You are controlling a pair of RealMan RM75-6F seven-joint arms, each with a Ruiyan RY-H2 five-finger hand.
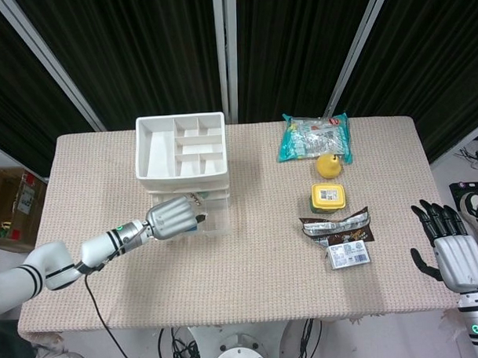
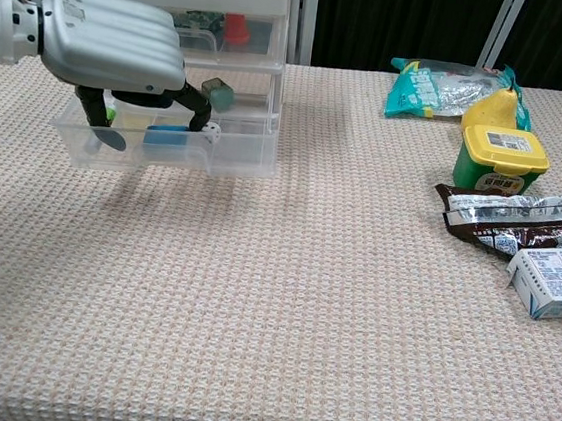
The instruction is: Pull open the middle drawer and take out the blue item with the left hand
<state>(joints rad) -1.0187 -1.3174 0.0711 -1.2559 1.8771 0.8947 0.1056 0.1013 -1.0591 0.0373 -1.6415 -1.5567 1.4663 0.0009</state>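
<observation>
The white drawer unit (image 1: 180,146) stands at the back left of the table, and its clear middle drawer (image 2: 237,151) is pulled out toward me. The blue item (image 2: 168,137) lies flat on the drawer floor beside a small white die (image 2: 208,135). My left hand (image 2: 113,42) hovers over the drawer with its fingers (image 2: 193,113) curled down inside, on either side of the blue item. A gap shows between thumb and item. In the head view the left hand (image 1: 173,217) covers the drawer. My right hand (image 1: 454,254) stays open off the table's right edge.
A dark teal object (image 2: 216,91) sits at the drawer's back, and a red item (image 2: 238,30) in the drawer above. To the right lie a teal snack bag (image 2: 445,87), a yellow-lidded container (image 2: 501,158), brown wrappers (image 2: 521,221) and a white box (image 2: 555,283).
</observation>
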